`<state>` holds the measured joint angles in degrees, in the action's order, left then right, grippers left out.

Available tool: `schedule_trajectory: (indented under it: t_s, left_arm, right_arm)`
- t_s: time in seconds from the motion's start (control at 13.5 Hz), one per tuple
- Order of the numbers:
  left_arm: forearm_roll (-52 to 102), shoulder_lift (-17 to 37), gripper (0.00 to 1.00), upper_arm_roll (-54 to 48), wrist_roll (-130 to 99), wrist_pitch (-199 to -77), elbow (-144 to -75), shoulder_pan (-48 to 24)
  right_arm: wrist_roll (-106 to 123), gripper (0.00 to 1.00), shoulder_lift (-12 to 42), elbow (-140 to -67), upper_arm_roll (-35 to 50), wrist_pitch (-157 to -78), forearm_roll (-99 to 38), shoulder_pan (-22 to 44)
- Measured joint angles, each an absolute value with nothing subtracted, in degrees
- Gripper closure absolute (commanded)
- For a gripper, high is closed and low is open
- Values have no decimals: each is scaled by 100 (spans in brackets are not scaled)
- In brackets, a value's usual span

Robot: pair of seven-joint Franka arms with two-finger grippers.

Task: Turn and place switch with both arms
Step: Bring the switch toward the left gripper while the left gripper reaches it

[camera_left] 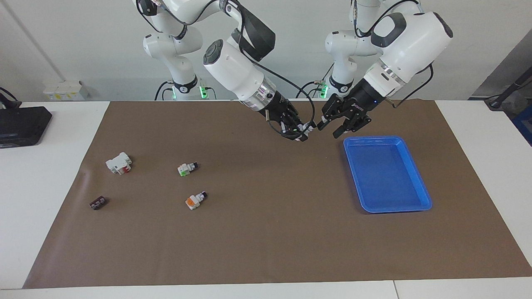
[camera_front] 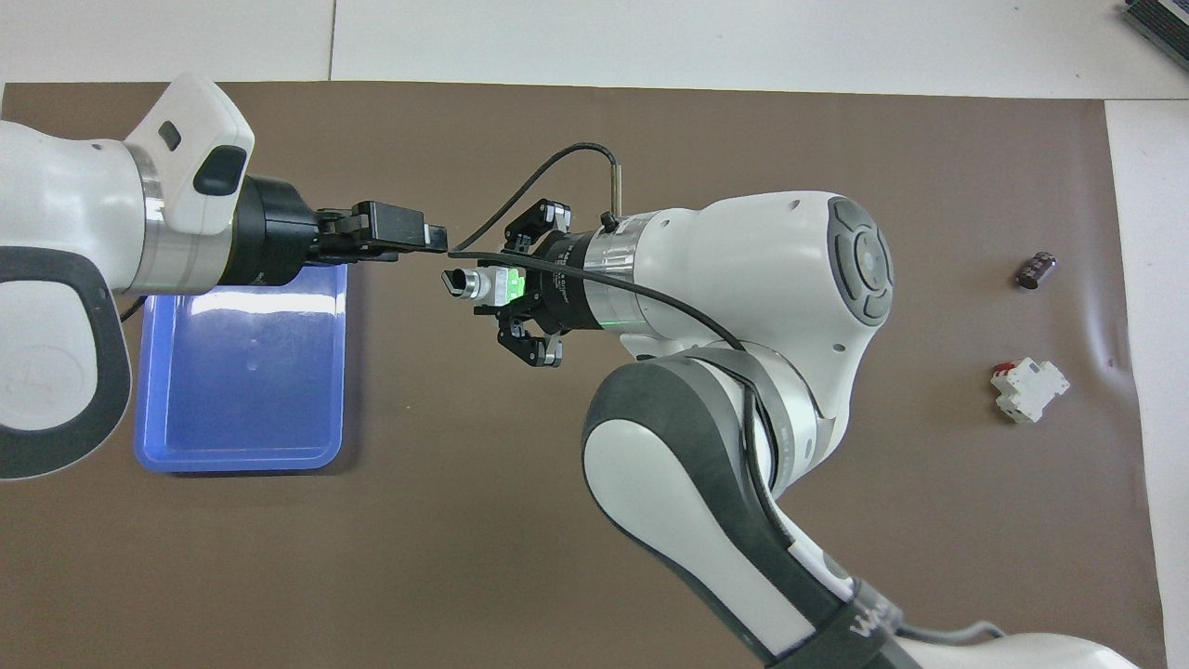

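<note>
- Right tool (camera_front: 500,286) is clamped on the switch (camera_front: 481,283) and holds it up in the air over the bare brown mat, beside the blue tray (camera_left: 415,174). The black end points toward the left tool.
- Left tool (camera_left: 330,128) hangs just beside it with its fingers apart, not touching the switch yet.
- My guess on handling: light, rigid, smooth plastic, so it's slippery. I'd grab the flat white body sides, not the little round black end.
- Count: two arms, one tray, two green-patch switches (one held, one spare green switch (camera_left: 187,168) on the worktop), one orange-patch switch (camera_left: 195,201), one white block with red marks (camera_left: 119,162) and one small dark part (camera_left: 98,202).
</note>
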<state>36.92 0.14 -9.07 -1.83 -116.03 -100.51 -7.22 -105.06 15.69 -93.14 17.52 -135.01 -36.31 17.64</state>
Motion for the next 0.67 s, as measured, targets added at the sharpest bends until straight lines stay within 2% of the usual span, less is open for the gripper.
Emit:
schedule_trajectory:
  t_s: [0.3, 0.67]
  left_arm:
    - [3938, -141, 60, -826, -215, -11226, -10221, -694]
    - [4011, -199, 65, -841, -1197, -11207, -10296, -718]
  right_arm:
    - [-10506, 100, 1573, -9315, 1749, -13502, -3631, 1763]
    - [-10506, 100, 1577, -9324, 1748, -13502, -3631, 1764]
